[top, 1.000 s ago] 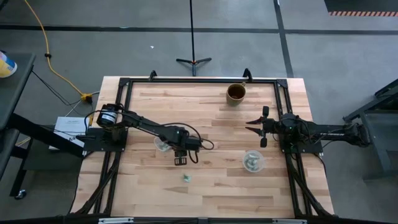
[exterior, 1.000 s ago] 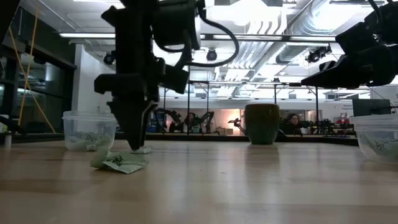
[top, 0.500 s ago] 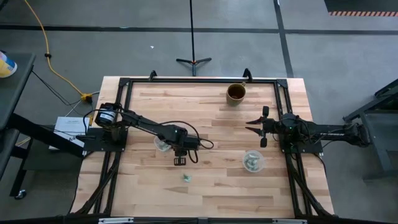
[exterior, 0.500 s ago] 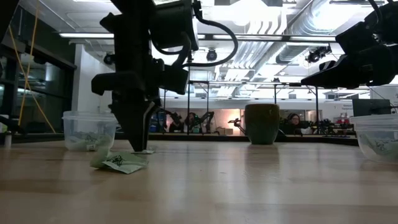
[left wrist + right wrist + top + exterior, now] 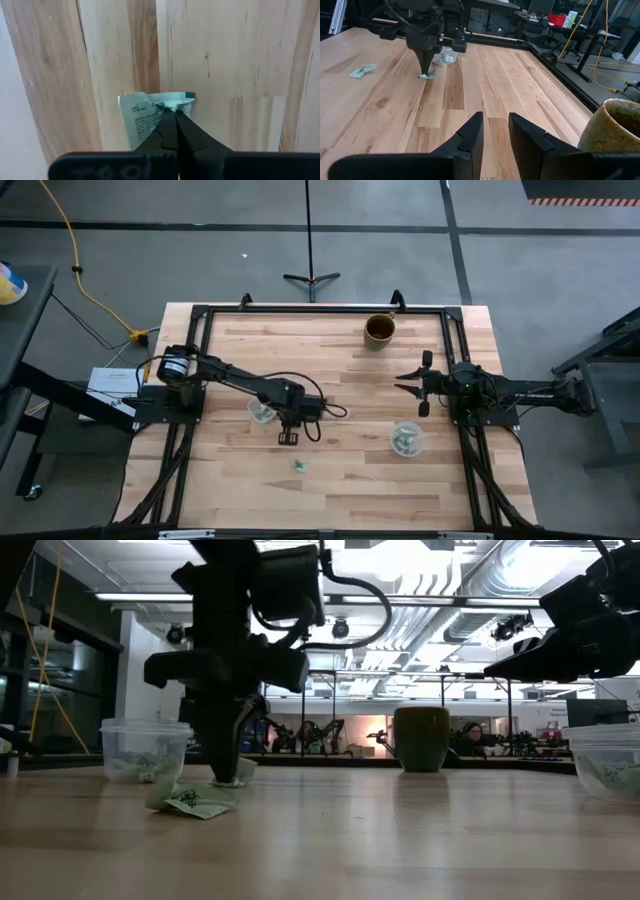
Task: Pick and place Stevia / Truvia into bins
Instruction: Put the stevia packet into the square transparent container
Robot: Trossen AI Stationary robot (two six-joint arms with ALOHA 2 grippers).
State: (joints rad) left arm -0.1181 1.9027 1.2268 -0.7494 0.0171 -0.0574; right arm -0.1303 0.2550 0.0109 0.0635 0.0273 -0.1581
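My left gripper (image 5: pixel 290 437) points down at the table's middle left and is shut on a pale green and white Stevia sachet (image 5: pixel 150 112) that lies on the wood. A second sachet (image 5: pixel 300 466) lies flat nearer the front edge. One clear bin (image 5: pixel 261 412) with sachets inside stands just beside the left gripper, toward the left. The other clear bin (image 5: pixel 407 439) stands at the right, also holding sachets. My right gripper (image 5: pixel 412 385) hovers open above the table at the right, touching nothing. My left gripper pinches the sachet near its far edge (image 5: pixel 167 106) between its two fingertips, coming from above and pointing down. The paper is puckered at the tips. The rest of the sachet lies on the table, one edge (image 5: pixel 243 768) turned up beside the fingers.
A brown cup (image 5: pixel 379 330) stands near the far edge, right of centre. A black frame (image 5: pixel 320 308) runs around the tabletop. Bare wood lies between the two bins and along the front edge.
My left gripper has stayed over the sachet and shut its fingers on it. The sachet's edge beside the fingers has turned up off the wood. My right arm has kept still.
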